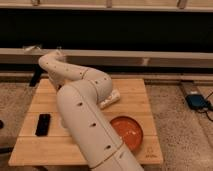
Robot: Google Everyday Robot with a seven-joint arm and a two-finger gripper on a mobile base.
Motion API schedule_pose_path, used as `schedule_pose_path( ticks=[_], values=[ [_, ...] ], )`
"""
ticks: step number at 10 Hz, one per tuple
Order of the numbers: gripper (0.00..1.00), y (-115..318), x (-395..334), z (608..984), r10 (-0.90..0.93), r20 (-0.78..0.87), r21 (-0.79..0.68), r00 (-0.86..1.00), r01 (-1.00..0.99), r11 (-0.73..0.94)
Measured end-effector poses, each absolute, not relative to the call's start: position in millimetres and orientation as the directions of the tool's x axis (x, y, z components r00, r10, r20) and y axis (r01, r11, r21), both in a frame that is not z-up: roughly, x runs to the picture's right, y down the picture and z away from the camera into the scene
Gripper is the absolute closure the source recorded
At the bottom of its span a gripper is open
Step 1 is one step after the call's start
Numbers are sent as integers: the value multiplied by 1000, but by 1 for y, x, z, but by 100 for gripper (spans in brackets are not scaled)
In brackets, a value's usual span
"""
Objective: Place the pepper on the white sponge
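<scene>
Black, flat and phone-like, a slab (43, 124) lies on the left of your wooden table (150, 150). Your big white arm (85, 110) sweeps from the bottom centre up to the table's far left edge, hiding the gripper behind its end links; its fingers are clenched, on what you cannot tell. Right of the elbow a white bottle (111, 98) lies on its side. Nearer right sits an orange bowl (129, 133). Neither pepper nor white sponge shows.
</scene>
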State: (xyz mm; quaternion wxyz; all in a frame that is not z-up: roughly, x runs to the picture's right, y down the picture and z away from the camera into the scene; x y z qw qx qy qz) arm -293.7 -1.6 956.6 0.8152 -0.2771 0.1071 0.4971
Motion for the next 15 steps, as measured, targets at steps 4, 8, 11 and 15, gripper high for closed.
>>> schedule_pose_path(
  ticks=[4, 8, 11, 15],
  values=[
    [58, -2, -283, 956, 764, -461, -311, 452, -888, 338],
    [21, 0, -278, 959, 761, -475, -295, 441, -895, 335],
    [20, 2, -274, 964, 757, -483, -291, 440, -896, 335],
    [20, 6, -278, 967, 748, -487, -300, 451, -891, 341]
  ],
)
